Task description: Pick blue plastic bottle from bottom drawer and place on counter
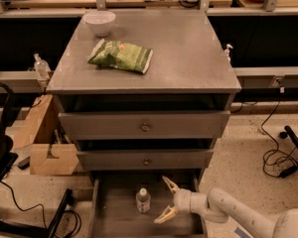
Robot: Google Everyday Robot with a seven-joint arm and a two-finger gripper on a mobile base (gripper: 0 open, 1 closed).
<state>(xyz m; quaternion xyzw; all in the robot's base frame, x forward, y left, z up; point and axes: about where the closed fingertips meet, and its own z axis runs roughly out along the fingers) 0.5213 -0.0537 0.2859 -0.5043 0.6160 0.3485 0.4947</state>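
The blue plastic bottle (143,201) stands upright with its white cap on the floor of the open bottom drawer (109,224), near the middle. My gripper (162,200) is inside the drawer just to the right of the bottle, open, its two pale fingers spread one above the other and pointing left toward the bottle. It does not touch the bottle. The grey counter (188,53) is the cabinet's top, above the two shut upper drawers.
A green snack bag (121,56) and a white bowl (100,22) lie on the counter's left part. A small pump bottle (228,51) sits at the counter's right edge. A cardboard box (45,148) and a black chair base (5,182) stand left of the cabinet. Cables lie on the floor at right.
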